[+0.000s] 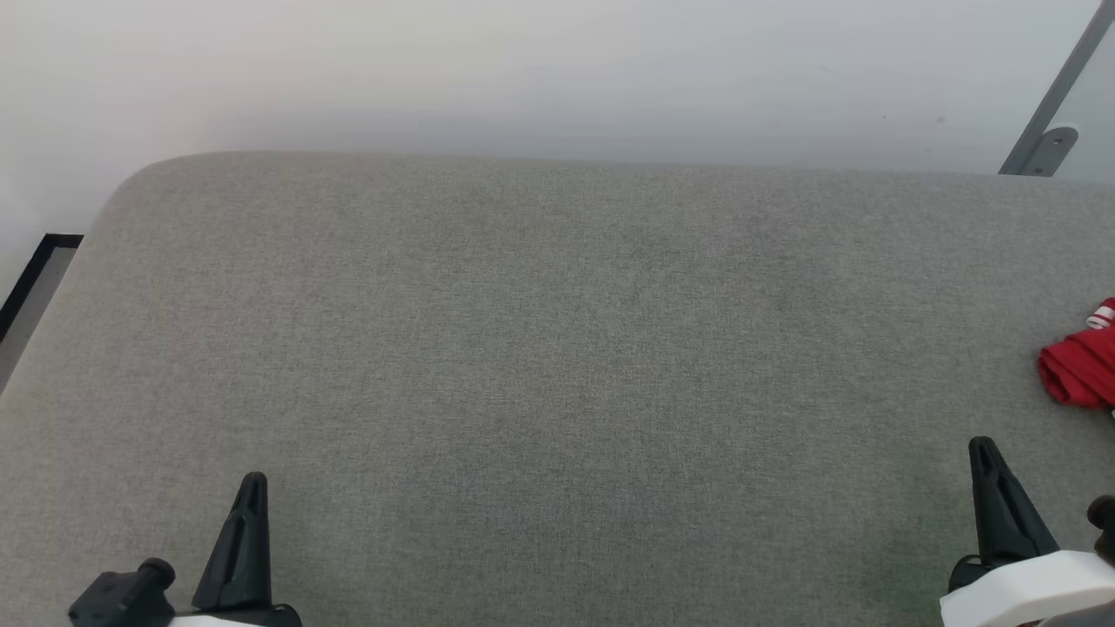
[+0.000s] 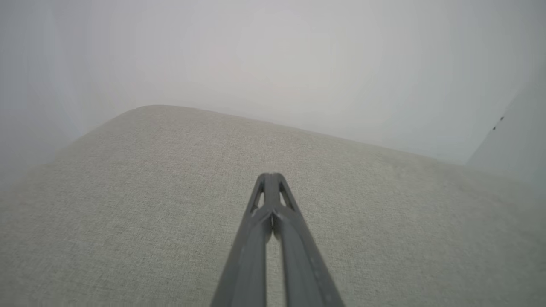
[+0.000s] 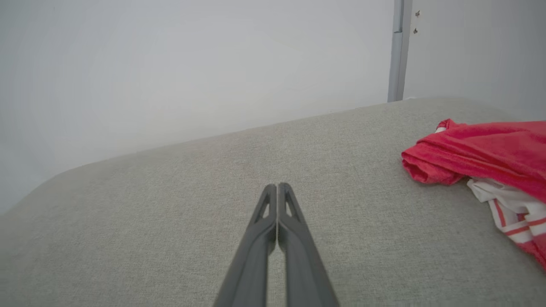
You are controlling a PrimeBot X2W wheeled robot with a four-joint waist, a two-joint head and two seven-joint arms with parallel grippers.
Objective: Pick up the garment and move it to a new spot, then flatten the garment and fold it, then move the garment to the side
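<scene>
I read the left gripper (image 1: pixel 253 488) at lower left, above the grey fabric-covered table (image 1: pixel 557 348), fingers (image 2: pixel 256 238) pressed together, nothing between them. The right gripper (image 1: pixel 983 451) is at lower right, its fingers likewise together and empty. The garment (image 1: pixel 1080 370) lies bunched on the table, red with white striped trim, near the right gripper on its right, apart from it.

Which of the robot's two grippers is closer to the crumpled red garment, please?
The right gripper: the garment lies bunched just beyond it at the right side of the grey surface, while the left gripper sits far across at the lower left.
</scene>
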